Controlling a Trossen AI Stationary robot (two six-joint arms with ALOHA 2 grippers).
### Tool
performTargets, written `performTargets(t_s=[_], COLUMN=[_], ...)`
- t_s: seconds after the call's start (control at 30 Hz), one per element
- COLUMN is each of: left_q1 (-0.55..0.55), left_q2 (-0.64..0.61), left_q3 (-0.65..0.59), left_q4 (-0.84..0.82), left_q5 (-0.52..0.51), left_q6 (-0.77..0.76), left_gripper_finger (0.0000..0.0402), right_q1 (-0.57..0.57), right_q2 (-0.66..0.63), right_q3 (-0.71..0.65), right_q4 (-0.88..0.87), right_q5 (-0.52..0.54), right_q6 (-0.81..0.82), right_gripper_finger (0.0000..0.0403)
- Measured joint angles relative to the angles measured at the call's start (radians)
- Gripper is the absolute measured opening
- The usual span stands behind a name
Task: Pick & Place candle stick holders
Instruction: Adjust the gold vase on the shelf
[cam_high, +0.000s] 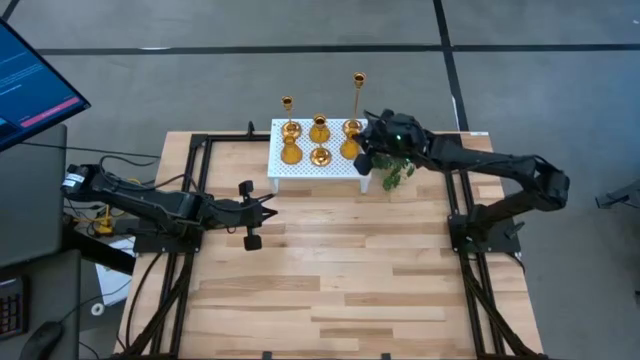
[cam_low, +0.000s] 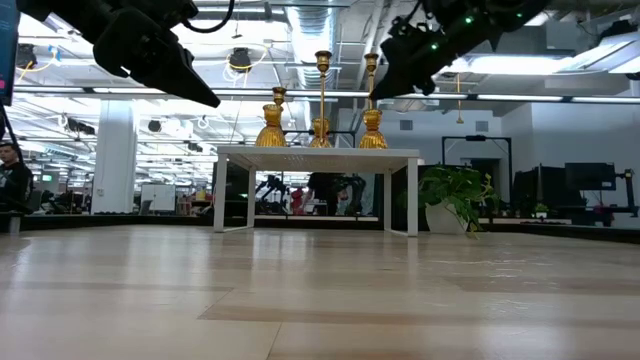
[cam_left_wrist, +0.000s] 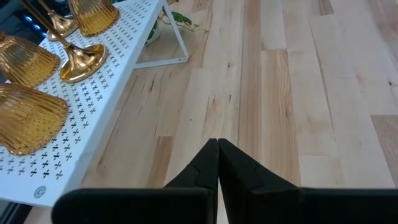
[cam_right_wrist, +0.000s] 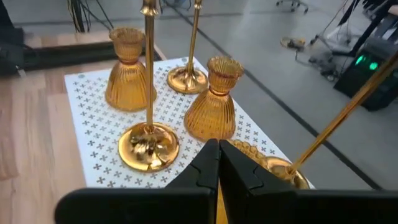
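Several shiny gold candle stick holders (cam_high: 320, 140) stand by their round bases on a white perforated stand (cam_high: 300, 172) at the table's far middle. Some are squat and ribbed (cam_right_wrist: 214, 109), some tall and thin-stemmed (cam_right_wrist: 148, 93). My right gripper (cam_high: 362, 158) is shut and hovers over the stand's right end, just above the holders there (cam_right_wrist: 217, 163). Beside it in the low view (cam_low: 380, 90) is a tall stem (cam_low: 371, 75). A gold base (cam_right_wrist: 273, 168) lies just beyond the fingertips. My left gripper (cam_high: 268, 210) is shut and empty over the bare table, near the stand's left end (cam_left_wrist: 217, 146).
A potted green plant stands at the stand's right end, under my right arm. Black frame rails (cam_high: 190, 200) run along the table's left and right sides. A monitor (cam_high: 30, 80) stands off the table's left. Bare wood (cam_high: 340, 280) fills the near half.
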Motion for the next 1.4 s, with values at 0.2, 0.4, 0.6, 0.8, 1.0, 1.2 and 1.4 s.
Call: performTargets(t_s=[0.2,0.4,0.6,0.8,1.0,1.2,1.4], left_q1=[0.0,0.0,0.0,0.0,0.0,0.0,0.0], left_q2=[0.0,0.0,0.0,0.0,0.0,0.0,0.0], left_q3=[0.0,0.0,0.0,0.0,0.0,0.0,0.0], left_q4=[0.0,0.0,0.0,0.0,0.0,0.0,0.0], left_q5=[0.0,0.0,0.0,0.0,0.0,0.0,0.0], left_q6=[0.0,0.0,0.004,0.004,0.004,0.004,0.004], left_gripper_finger=[0.0008,0.0008,0.0008,0.0008,0.0008,0.0008,0.0008], right_q1=[-0.029,-0.043,-0.043,-0.037,-0.016,-0.005,-0.005], right_q2=[0.068,0.12,0.131,0.109,0.098,0.098,0.098], right_q3=[0.112,0.179,0.204,0.204,0.202,0.202,0.202], right_q4=[-0.133,-0.224,-0.268,-0.313,-0.318,-0.326,-0.274], right_q5=[-0.016,-0.019,-0.019,-0.018,-0.019,-0.018,0.028], right_q6=[-0.003,-0.011,-0.011,0.005,0.007,0.017,-0.015], right_gripper_finger=[0.0,0.0,0.0,0.0,0.0,0.0,0.0])
